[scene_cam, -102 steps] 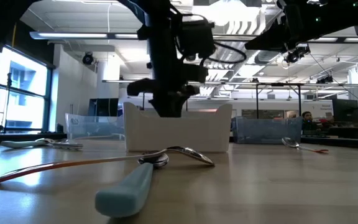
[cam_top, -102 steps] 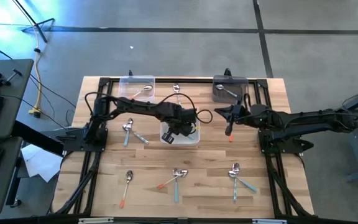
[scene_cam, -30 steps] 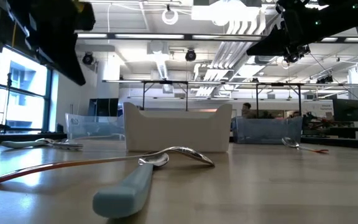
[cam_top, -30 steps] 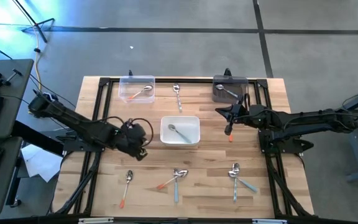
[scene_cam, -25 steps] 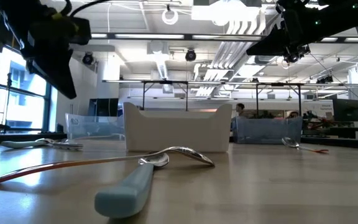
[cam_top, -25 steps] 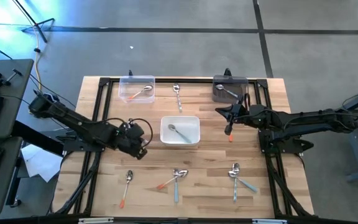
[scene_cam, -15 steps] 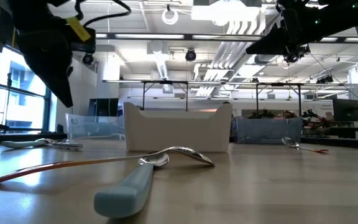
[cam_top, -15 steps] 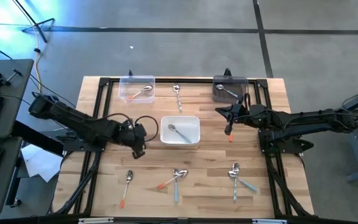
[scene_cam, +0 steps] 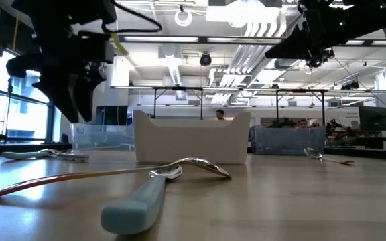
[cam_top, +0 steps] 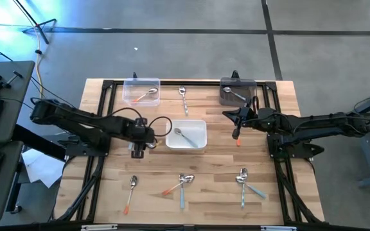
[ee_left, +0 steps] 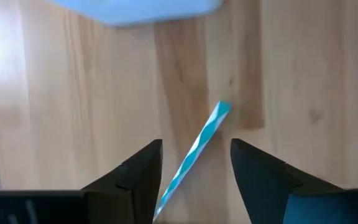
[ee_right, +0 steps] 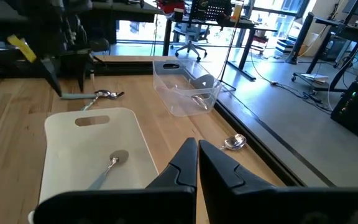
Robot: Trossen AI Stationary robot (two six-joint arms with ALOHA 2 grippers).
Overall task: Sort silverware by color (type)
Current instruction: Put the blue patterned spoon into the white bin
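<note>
My left gripper (ee_left: 194, 165), dark fingers partly open, hovers directly over a slim blue-handled spoon (ee_left: 194, 149) on grained wooden table (ee_left: 303, 74).

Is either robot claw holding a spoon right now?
No. The left claw is open above a light blue spoon handle without gripping it. The right claw is shut on nothing.

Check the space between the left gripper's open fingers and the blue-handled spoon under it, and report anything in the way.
Nothing visible blocks it. The left gripper hangs open over the blue-handled spoon, whose handle lies on bare table between the fingers. The white bin sits off to the side.
</note>
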